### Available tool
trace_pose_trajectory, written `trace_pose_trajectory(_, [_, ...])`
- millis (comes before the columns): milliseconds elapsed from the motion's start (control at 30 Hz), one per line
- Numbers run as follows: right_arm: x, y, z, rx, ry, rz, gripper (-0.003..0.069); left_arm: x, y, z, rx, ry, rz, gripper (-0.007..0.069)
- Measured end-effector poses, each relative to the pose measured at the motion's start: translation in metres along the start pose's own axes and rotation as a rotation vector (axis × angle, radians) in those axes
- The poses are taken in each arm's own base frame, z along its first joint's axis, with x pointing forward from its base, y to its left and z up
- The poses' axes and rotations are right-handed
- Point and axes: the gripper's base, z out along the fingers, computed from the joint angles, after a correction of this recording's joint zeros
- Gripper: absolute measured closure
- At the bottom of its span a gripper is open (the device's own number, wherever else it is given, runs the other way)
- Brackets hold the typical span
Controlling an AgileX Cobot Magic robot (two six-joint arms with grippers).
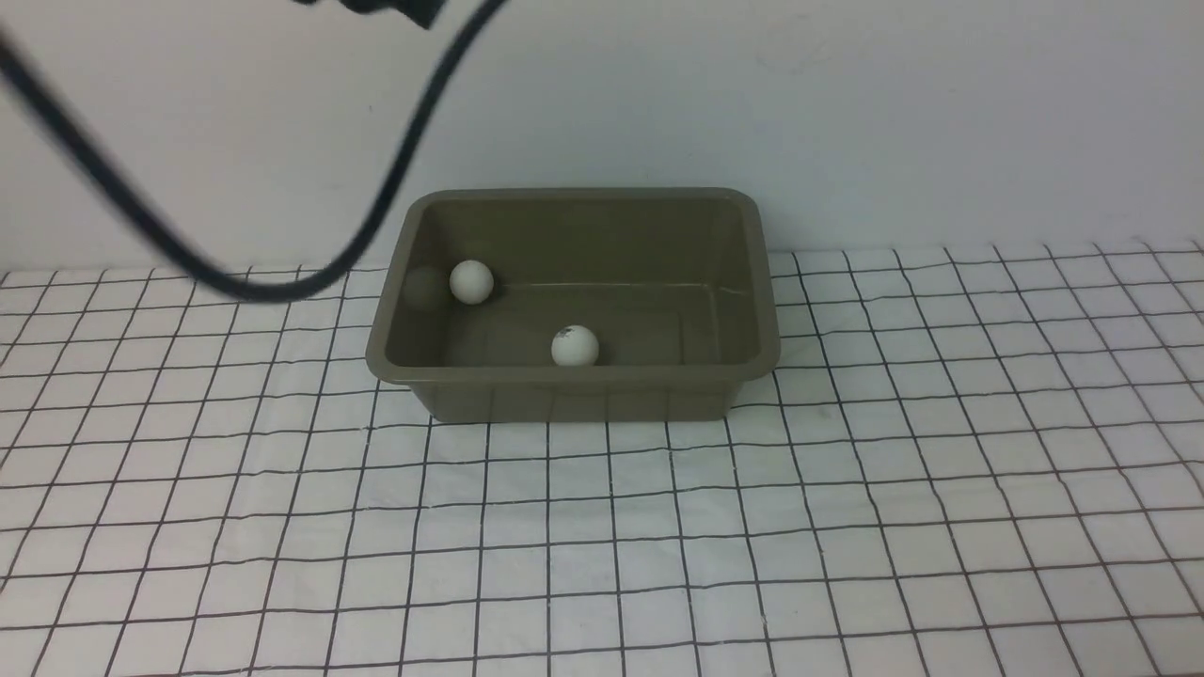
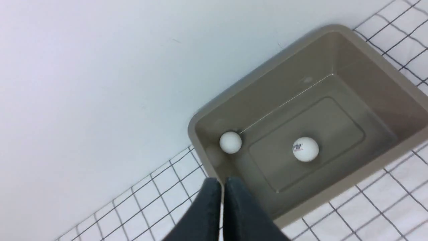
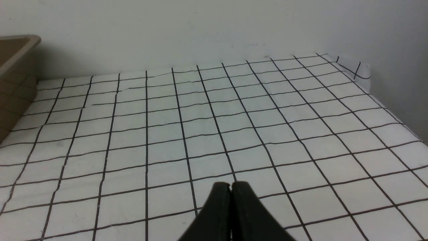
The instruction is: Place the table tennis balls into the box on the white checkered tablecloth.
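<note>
Matt plastic box (image 1: 602,402); slightly wrinkled cloth (image 1: 574,498).

The tub (image 1: 574,402) is blocking the cloth's (image 1: 546,498) far middle, its back rim hugging the wall (image 1: 847,122). A black cable (image 1: 254,289) is dipping beside its left rim. Open cloth is flanking both sides and the front.

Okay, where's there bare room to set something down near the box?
Bare white checkered tablecloth lies in front of the olive-grey plastic tub and on both its left and right. Inside the tub, the right end of the floor is free. Crowded: the tub's back sits close to the wall, and two table tennis balls take its left and front-middle floor.
</note>
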Motion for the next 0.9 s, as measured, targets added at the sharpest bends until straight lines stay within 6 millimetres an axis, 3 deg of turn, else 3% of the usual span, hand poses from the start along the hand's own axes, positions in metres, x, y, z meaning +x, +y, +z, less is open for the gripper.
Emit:
trace_pose_trajectory(167, [0.0, 0.0, 0.0, 0.0, 0.0, 0.0, 0.0669, 0.03, 0.002, -0.032, -0.013, 0.002, 0.008, 0.0629])
trace_pose_trajectory(233, [0.0, 0.0, 0.0, 0.0, 0.0, 0.0, 0.0669, 0.056, 0.0, -0.047, -0.019, 0.003, 0.008, 0.0629])
trace_pose_trajectory(433, [0.0, 0.0, 0.0, 0.0, 0.0, 0.001, 0.0669, 0.108, -0.006, -0.08, -0.036, -0.114, -0.04, 0.0629])
trace_pose_trajectory(533, [0.0, 0.0, 0.0, 0.0, 0.0, 0.001, 0.0669, 0.147, -0.01, -0.1, -0.057, -0.181, -0.088, 0.0629])
trace_pose_trajectory(567, [0.0, 0.0, 0.0, 0.0, 0.0, 0.001, 0.0669, 0.151, -0.011, -0.099, -0.058, -0.175, -0.087, 0.0629])
trace_pose_trajectory(633, [0.0, 0.0, 0.0, 0.0, 0.0, 0.001, 0.0669, 0.182, -0.015, -0.105, -0.081, -0.179, -0.114, 0.0629])
trace_pose_trajectory(900, [0.0, 0.0, 0.0, 0.0, 0.0, 0.001, 0.0669, 0.234, -0.023, -0.112, -0.108, -0.201, -0.198, 0.0629])
